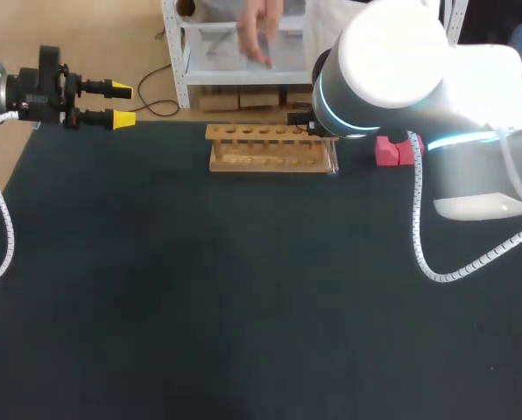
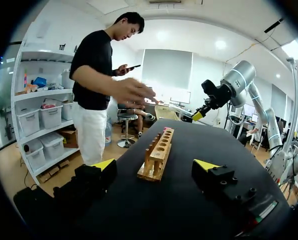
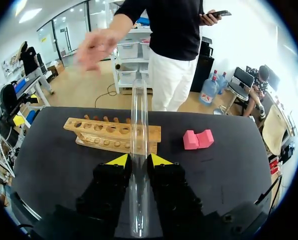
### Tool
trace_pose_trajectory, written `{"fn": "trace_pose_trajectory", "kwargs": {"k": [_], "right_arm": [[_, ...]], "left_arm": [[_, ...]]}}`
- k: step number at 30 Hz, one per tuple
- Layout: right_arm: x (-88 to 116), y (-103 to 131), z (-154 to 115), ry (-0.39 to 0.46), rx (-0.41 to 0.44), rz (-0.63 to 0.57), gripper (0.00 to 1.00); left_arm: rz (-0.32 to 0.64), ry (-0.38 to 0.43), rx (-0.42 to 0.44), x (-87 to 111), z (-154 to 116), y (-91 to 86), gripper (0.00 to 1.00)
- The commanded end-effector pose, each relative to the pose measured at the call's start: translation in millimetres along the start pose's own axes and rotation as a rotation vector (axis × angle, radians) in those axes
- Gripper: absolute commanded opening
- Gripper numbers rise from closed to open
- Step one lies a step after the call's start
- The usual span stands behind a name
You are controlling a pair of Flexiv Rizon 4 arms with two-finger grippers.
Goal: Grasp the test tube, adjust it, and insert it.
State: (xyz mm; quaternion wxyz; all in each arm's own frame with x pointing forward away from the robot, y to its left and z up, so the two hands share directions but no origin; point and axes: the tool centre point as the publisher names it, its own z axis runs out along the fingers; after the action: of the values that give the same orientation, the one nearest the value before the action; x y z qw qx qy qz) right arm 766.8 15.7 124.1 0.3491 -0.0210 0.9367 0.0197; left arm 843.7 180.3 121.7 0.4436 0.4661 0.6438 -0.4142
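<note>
1. The right gripper [image 3: 139, 161] has its two yellow-tipped fingers pressed against either side of a long clear test tube [image 3: 139, 115]. The tube runs lengthwise between them and juts straight out ahead.
2. The tube's far end crosses in front of a light wooden test-tube rack [image 3: 109, 135] with a row of round holes. It crosses at the rack's end nearer a pink notched block [image 3: 198, 139]. Whether tube and rack touch cannot be told.
3. In the head view, the rack stands at twelve o'clock on the black table [image 1: 243, 306]. The pink block sits at the rack's three o'clock, near it but apart.
4. The bulky white right arm [image 1: 392, 70] comes in from two o'clock and hides its own gripper in that view.
5. The left gripper [image 1: 125, 103] hangs at the table's ten o'clock corner, well apart from the rack. Its fingers are spread wide with nothing between them.
6. In the left wrist view, the rack lies end-on ahead of those open fingers.
</note>
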Motion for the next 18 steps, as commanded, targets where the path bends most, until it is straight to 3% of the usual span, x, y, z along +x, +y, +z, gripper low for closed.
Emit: {"fn": "trace_pose_trajectory", "kwargs": {"k": [1, 18], "right_arm": [[1.3, -1.0, -0.8, -0.006, -0.001, 0.001, 0.0], [7.7, 20.9, 36.4, 0.046, -0.054, -0.01, 0.0]], "left_arm": [[0.002, -0.002, -0.004, 0.9, -0.1, -1.9, 1.0], [0.002, -0.002, -0.004, 0.9, -0.1, -1.9, 1.0]]}}
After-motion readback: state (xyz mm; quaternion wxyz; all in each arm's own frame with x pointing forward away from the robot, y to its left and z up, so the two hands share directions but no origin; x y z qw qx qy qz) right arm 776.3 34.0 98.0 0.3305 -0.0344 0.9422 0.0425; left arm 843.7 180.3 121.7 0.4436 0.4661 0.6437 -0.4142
